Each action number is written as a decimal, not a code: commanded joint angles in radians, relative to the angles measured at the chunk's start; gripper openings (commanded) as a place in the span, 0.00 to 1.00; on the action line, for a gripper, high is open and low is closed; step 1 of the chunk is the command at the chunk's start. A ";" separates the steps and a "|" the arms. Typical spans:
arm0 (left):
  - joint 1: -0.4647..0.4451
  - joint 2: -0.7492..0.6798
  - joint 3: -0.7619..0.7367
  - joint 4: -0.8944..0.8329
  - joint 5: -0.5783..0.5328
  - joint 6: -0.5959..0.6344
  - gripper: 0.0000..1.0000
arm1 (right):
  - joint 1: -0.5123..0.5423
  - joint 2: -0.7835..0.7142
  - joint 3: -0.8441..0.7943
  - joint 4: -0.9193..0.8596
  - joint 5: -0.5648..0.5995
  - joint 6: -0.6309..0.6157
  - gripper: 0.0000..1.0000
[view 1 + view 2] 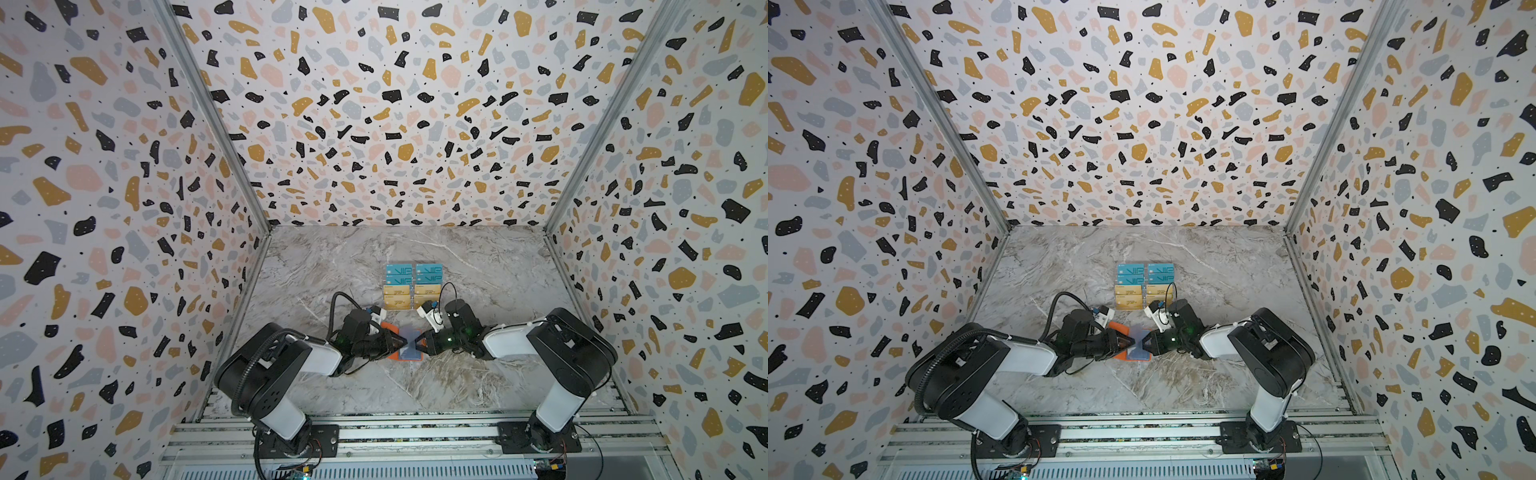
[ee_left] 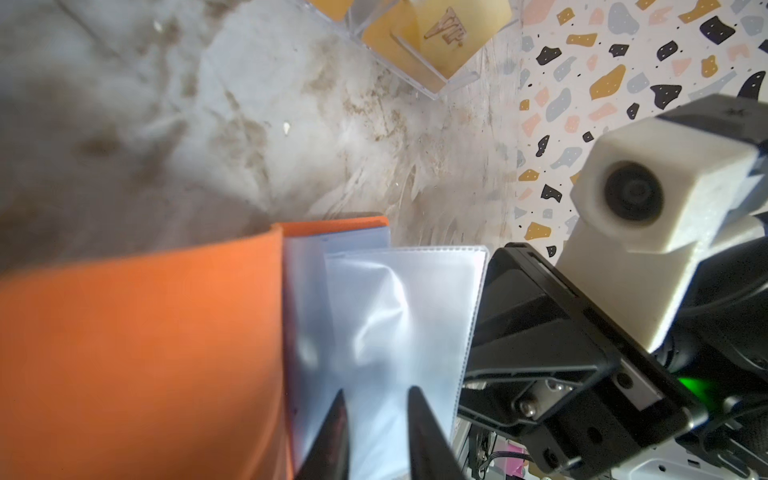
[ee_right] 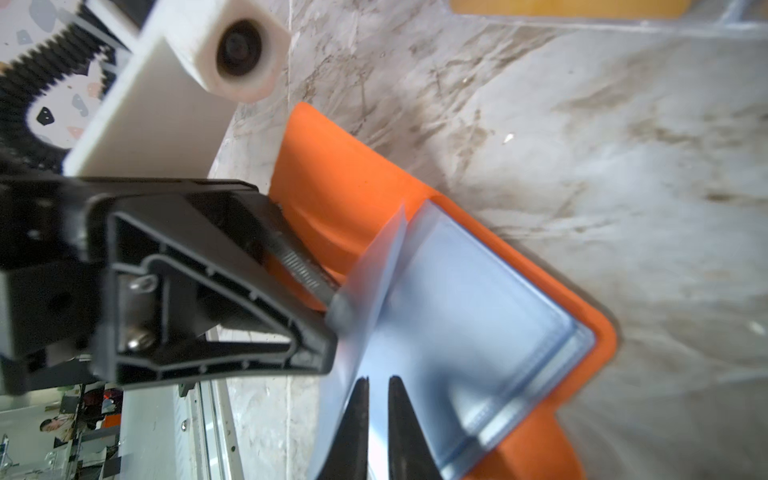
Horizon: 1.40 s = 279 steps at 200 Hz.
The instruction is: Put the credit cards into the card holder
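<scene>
Both top views first. Show the card holder lying open on the marble table, with its clear sleeves uppermost. Show the left gripper reaching in from nine o'clock and the right gripper from three o'clock, their tips almost meeting over the sleeves. Place the credit cards at twelve o'clock of the holder, apart from both grippers, and the teal cards at twelve o'clock of those. Read "VIP" on the teal ones; cannot make out the small script on the gold ones from here.

Left wrist next. Shows the left fingers parted by a narrow gap over a sleeve leaf. Cannot say whether they touch it. Also catches a gold card standing in a clear rack, with a small brown mark on it.

Right wrist last. Shows the right fingers nearly closed, seemingly nipping the edge of one of the clear sleeves, with the orange cover flat beneath.

Handling, as a judgement only. Expect the cards to be light, stiff and slick — best pinched across an edge standing free of the rack. Expect the sleeves to be limp and glossy, quick to buckle or slip. Hold a leaf near its open edge and keep the mouth spread.
</scene>
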 commanded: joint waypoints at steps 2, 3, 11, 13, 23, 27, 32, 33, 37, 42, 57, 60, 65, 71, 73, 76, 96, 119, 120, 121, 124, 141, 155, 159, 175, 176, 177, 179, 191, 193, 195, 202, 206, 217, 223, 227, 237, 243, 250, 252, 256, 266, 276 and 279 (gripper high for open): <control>0.005 -0.052 0.021 -0.028 0.007 -0.001 0.37 | 0.008 -0.023 0.028 0.015 -0.028 -0.012 0.14; 0.005 -0.054 0.023 -0.033 0.006 0.000 0.38 | 0.008 -0.022 0.030 0.014 -0.028 -0.012 0.14; 0.005 -0.070 0.038 -0.085 -0.003 0.008 0.42 | 0.011 -0.023 0.037 0.006 -0.030 -0.017 0.14; 0.005 -0.075 0.043 -0.104 -0.005 0.012 0.42 | 0.011 -0.023 0.039 0.005 -0.030 -0.018 0.14; 0.005 -0.099 0.069 -0.192 -0.023 0.037 0.43 | 0.015 -0.020 0.050 -0.004 -0.032 -0.025 0.14; 0.006 -0.110 0.077 -0.229 -0.034 0.046 0.44 | 0.016 -0.019 0.055 -0.008 -0.032 -0.028 0.14; 0.006 -0.126 0.088 -0.278 -0.051 0.059 0.44 | 0.018 -0.015 0.059 -0.012 -0.033 -0.031 0.14; 0.006 -0.130 0.089 -0.289 -0.054 0.061 0.44 | 0.019 -0.014 0.061 -0.012 -0.032 -0.031 0.14; 0.006 -0.144 0.100 -0.330 -0.069 0.073 0.44 | 0.021 -0.012 0.065 -0.015 -0.033 -0.033 0.14; 0.007 -0.162 0.112 -0.380 -0.090 0.089 0.44 | 0.023 -0.009 0.070 -0.016 -0.034 -0.035 0.14; 0.011 -0.230 0.151 -0.538 -0.168 0.143 0.45 | 0.031 0.000 0.087 -0.024 -0.034 -0.043 0.14; 0.013 -0.242 0.159 -0.564 -0.184 0.149 0.46 | 0.032 0.003 0.092 -0.026 -0.033 -0.045 0.14; 0.017 -0.264 0.169 -0.600 -0.206 0.156 0.46 | 0.035 0.009 0.101 -0.031 -0.032 -0.047 0.15; 0.024 -0.293 0.177 -0.633 -0.233 0.158 0.46 | 0.038 0.015 0.110 -0.037 -0.032 -0.050 0.15; 0.025 -0.303 0.180 -0.645 -0.241 0.158 0.46 | 0.039 0.018 0.114 -0.038 -0.033 -0.052 0.15; 0.029 -0.314 0.183 -0.660 -0.255 0.159 0.46 | 0.041 0.022 0.119 -0.038 -0.033 -0.052 0.15; 0.044 -0.362 0.201 -0.724 -0.291 0.170 0.48 | 0.052 0.047 0.147 -0.041 -0.038 -0.054 0.15; 0.045 -0.339 0.193 -0.712 -0.255 0.184 0.48 | 0.057 0.070 0.152 -0.022 -0.039 -0.045 0.15; 0.045 -0.337 0.193 -0.711 -0.253 0.184 0.48 | 0.056 0.072 0.152 -0.022 -0.039 -0.044 0.15; 0.045 -0.335 0.193 -0.710 -0.251 0.185 0.48 | 0.056 0.073 0.152 -0.020 -0.039 -0.043 0.15; 0.045 -0.331 0.191 -0.707 -0.246 0.187 0.48 | 0.056 0.075 0.152 -0.020 -0.040 -0.042 0.15; 0.045 -0.327 0.191 -0.694 -0.245 0.196 0.46 | 0.057 0.078 0.149 -0.016 -0.038 -0.040 0.15; 0.047 -0.331 0.214 -0.716 -0.285 0.221 0.46 | 0.058 0.081 0.151 -0.013 -0.036 -0.040 0.15; 0.048 -0.329 0.222 -0.726 -0.296 0.229 0.45 | 0.057 0.082 0.154 -0.014 -0.034 -0.039 0.15; 0.060 -0.299 0.262 -0.777 -0.341 0.268 0.45 | 0.058 0.094 0.180 -0.023 -0.032 -0.042 0.15; 0.060 -0.297 0.264 -0.779 -0.345 0.271 0.45 | 0.058 0.094 0.182 -0.024 -0.031 -0.042 0.15; 0.061 -0.296 0.267 -0.782 -0.348 0.273 0.45 | 0.058 0.094 0.184 -0.025 -0.031 -0.042 0.15; 0.061 -0.293 0.270 -0.789 -0.357 0.279 0.44 | 0.058 0.096 0.188 -0.027 -0.030 -0.044 0.15; 0.062 -0.285 0.293 -0.819 -0.408 0.307 0.45 | 0.063 0.103 0.210 -0.036 -0.022 -0.048 0.15; 0.062 -0.284 0.294 -0.823 -0.415 0.310 0.45 | 0.063 0.103 0.213 -0.039 -0.020 -0.048 0.15; 0.063 -0.285 0.297 -0.827 -0.422 0.313 0.45 | 0.064 0.105 0.217 -0.041 -0.018 -0.049 0.15; 0.065 -0.285 0.304 -0.835 -0.435 0.323 0.46 | 0.066 0.111 0.230 -0.053 -0.012 -0.051 0.15; 0.067 -0.287 0.309 -0.835 -0.438 0.328 0.46 | 0.067 0.115 0.236 -0.060 -0.008 -0.054 0.15; 0.071 -0.285 0.322 -0.842 -0.447 0.344 0.47 | 0.069 0.127 0.252 -0.071 -0.002 -0.060 0.16; 0.072 -0.285 0.329 -0.849 -0.453 0.351 0.48 | 0.071 0.133 0.259 -0.077 -0.001 -0.063 0.17; 0.074 -0.285 0.332 -0.852 -0.454 0.355 0.48 | 0.072 0.138 0.264 -0.081 0.003 -0.065 0.17; 0.080 -0.286 0.338 -0.857 -0.455 0.365 0.49 | 0.075 0.150 0.278 -0.090 0.006 -0.073 0.18; 0.084 -0.289 0.337 -0.856 -0.455 0.369 0.50 | 0.077 0.156 0.287 -0.099 0.007 -0.076 0.18; 0.092 -0.293 0.334 -0.851 -0.451 0.371 0.51 | 0.080 0.167 0.296 -0.106 0.011 -0.079 0.18; 0.093 -0.294 0.331 -0.849 -0.448 0.372 0.52 | 0.082 0.168 0.300 -0.108 0.014 -0.081 0.18; 0.098 -0.295 0.326 -0.843 -0.446 0.371 0.53 | 0.084 0.173 0.304 -0.112 0.017 -0.084 0.19; 0.104 -0.294 0.314 -0.826 -0.436 0.372 0.55 | 0.089 0.188 0.319 -0.123 0.021 -0.090 0.19; 0.105 -0.283 0.306 -0.812 -0.414 0.378 0.55 | 0.095 0.200 0.334 -0.135 0.024 -0.096 0.20; 0.105 -0.279 0.304 -0.809 -0.404 0.381 0.55 | 0.096 0.203 0.336 -0.138 0.028 -0.098 0.20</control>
